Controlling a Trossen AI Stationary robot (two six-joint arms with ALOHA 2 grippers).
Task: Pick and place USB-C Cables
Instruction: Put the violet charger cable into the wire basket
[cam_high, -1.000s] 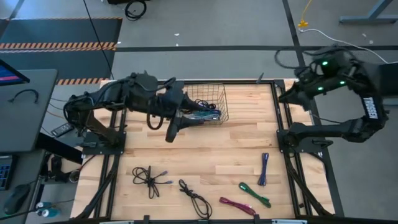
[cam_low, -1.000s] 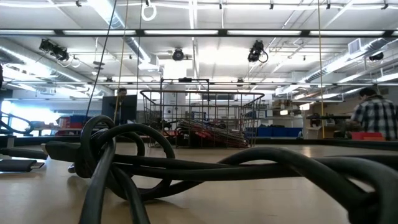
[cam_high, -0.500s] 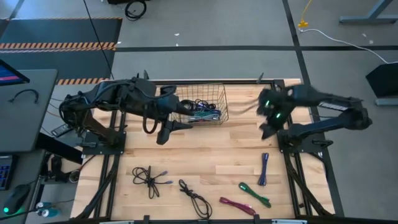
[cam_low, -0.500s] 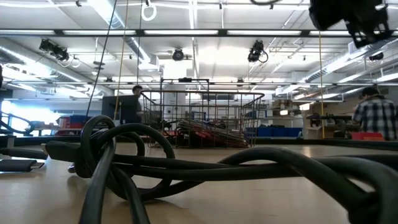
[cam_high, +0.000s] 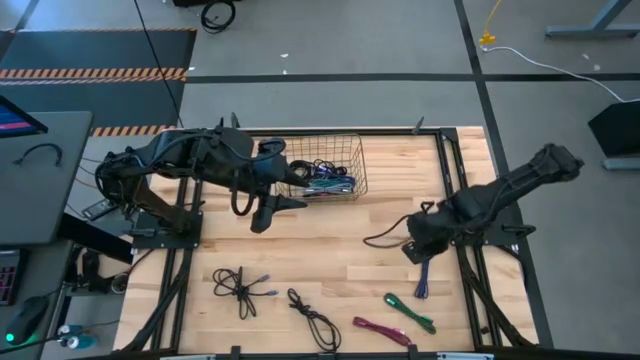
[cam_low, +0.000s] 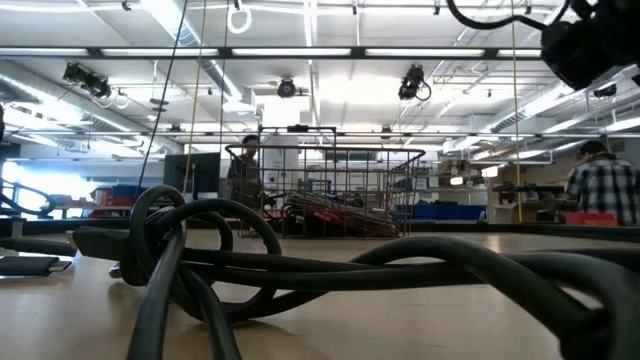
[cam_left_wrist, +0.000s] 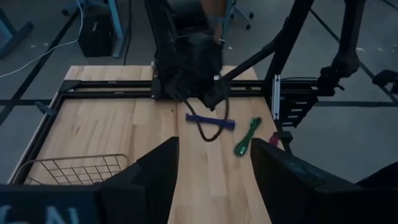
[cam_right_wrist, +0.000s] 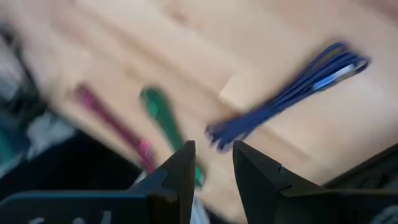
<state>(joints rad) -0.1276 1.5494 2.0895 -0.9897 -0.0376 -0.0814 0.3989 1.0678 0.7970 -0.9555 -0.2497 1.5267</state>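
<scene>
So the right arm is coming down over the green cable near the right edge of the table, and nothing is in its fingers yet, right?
Not quite. The high view shows the right gripper above the blue cable, not the green cable, which lies nearer the front edge. The right wrist view shows its fingers empty.

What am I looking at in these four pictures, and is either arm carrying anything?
Two dark robot arms work at a wooden table. One picture looks straight down, one looks level across the tabletop, and two come from cameras on the arms' wrists. The left gripper hangs open and empty beside the wire basket, which already holds cables. The right gripper is above the blue cable, its fingers partly apart, holding nothing. Green, magenta and two black cables lie loose near the front edge.
</scene>
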